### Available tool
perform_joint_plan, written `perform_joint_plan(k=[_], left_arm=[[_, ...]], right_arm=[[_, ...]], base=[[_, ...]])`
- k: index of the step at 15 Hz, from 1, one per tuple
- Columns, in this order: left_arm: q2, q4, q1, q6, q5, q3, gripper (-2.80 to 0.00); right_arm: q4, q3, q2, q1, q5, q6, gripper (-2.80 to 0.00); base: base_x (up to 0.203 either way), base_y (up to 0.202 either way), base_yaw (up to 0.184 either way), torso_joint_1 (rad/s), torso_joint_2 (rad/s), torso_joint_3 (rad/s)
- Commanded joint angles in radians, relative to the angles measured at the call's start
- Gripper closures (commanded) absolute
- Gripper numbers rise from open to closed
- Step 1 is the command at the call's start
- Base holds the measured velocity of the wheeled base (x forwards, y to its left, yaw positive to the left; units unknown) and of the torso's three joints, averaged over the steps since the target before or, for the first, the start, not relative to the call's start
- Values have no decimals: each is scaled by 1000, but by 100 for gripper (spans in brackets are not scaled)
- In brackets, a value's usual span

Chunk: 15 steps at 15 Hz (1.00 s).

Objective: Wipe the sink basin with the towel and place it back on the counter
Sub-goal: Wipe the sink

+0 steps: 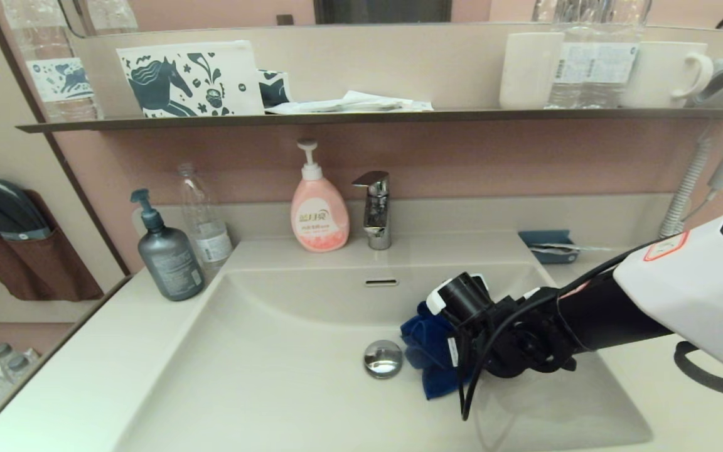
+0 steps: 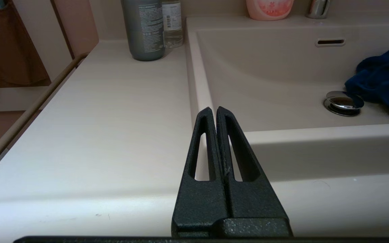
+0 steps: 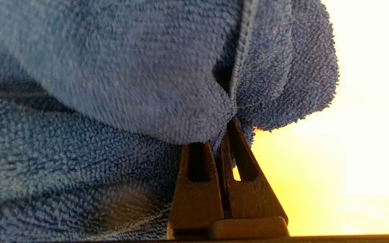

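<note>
Right hand (image 3: 228,135) pinching the towel (image 1: 427,351) low in the sink basin (image 1: 273,351), just beside the drain plug (image 1: 383,358), bunched for scrubbing, while left hand (image 2: 213,113) waits pressed together over the bench (image 2: 106,118)

The towel (image 1: 427,348) lay in the basin (image 1: 286,351), just right of the drain plug (image 1: 383,358). Behind the basin, the soap (image 1: 319,207) stood left of the tap (image 1: 375,210); two bottles (image 1: 167,251) stood on the bench (image 1: 85,376) at the basin's back left corner.
</note>
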Motion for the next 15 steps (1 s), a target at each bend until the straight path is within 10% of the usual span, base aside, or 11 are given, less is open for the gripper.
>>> perform_joint_plan(k=[1,8,15], left_arm=[[1,-1,1,0,0,0,0],[1,0,1,0,0,0,0],[1,-1,1,0,0,0,0]], right_arm=[[140,19,-97,-11,-1,13,0],[515,21,-190,67,181,205,0],[298,-31,14,246,325,251,0]], base=[[0,0,0,0,0,0],[0,0,0,0,0,0],[0,0,0,0,0,0]])
